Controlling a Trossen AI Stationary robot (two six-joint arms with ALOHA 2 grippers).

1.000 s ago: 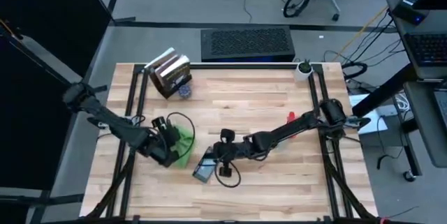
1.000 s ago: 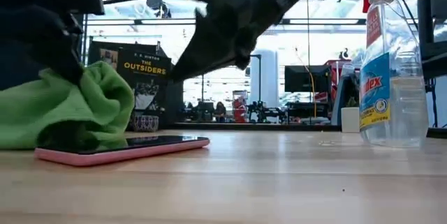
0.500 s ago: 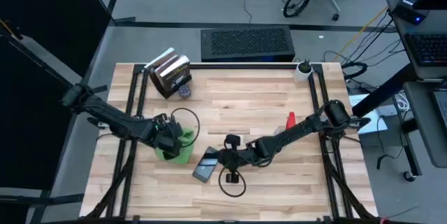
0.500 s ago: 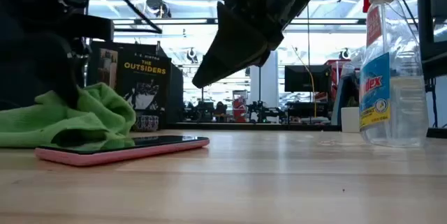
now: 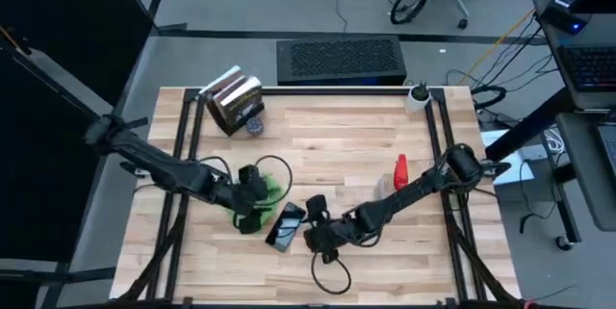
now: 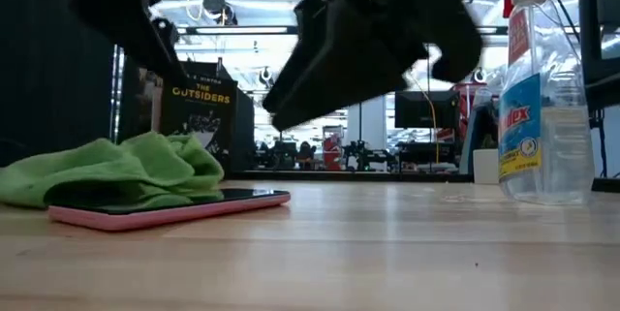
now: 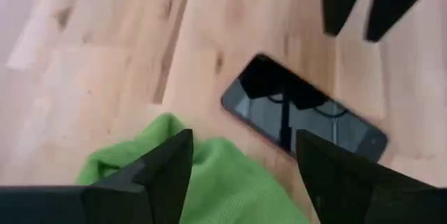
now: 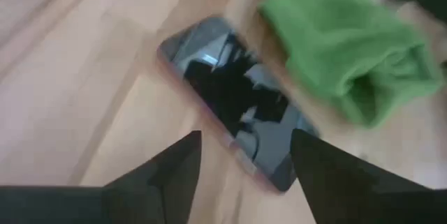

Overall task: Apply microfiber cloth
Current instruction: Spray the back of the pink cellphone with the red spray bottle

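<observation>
The green cloth lies bunched on the wooden table, just beside the phone and overlapping its near end in the low view. The left gripper hangs above the cloth with its fingers spread apart and holding nothing. The right gripper is above the other end of the phone, also spread wide and empty; the spray bottle stands well apart.
</observation>
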